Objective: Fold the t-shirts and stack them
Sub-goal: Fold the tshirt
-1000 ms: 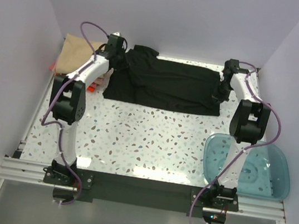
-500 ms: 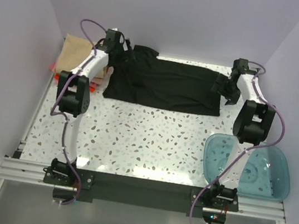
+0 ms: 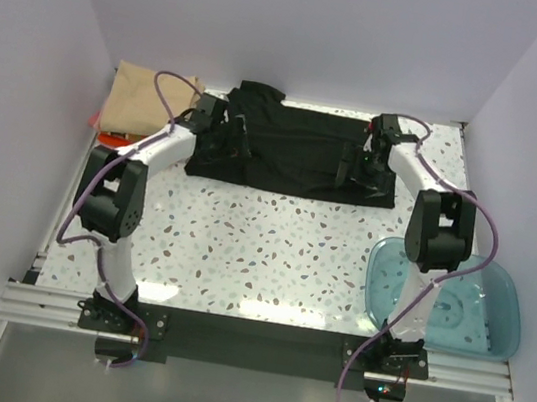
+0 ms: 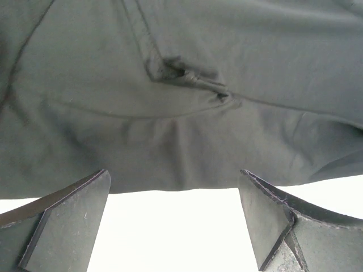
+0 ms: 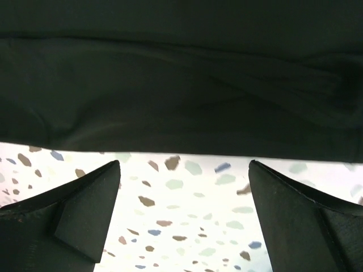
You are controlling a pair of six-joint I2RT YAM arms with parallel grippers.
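Observation:
The black t-shirt (image 3: 292, 144) lies folded into a long band across the back of the table. In the top view my left gripper (image 3: 224, 144) is over the band's left part and my right gripper (image 3: 354, 168) over its right part. The left wrist view shows the left gripper (image 4: 173, 173) open, with the black t-shirt (image 4: 181, 85) and its edge just beyond the fingertips. In the right wrist view the right gripper (image 5: 183, 162) is open above bare table, facing the black t-shirt (image 5: 181, 85). A tan t-shirt (image 3: 142, 99) lies folded at the back left on a red-orange t-shirt (image 3: 95, 119).
A translucent teal bowl (image 3: 480, 309) stands at the front right beside the right arm's base. White walls close in the table on the left, back and right. The speckled table top (image 3: 262, 246) stretches in front of the black shirt.
Both grippers have gone from shut to open. Both arms swung in from the black shirt's two ends and now sit over its left and right parts.

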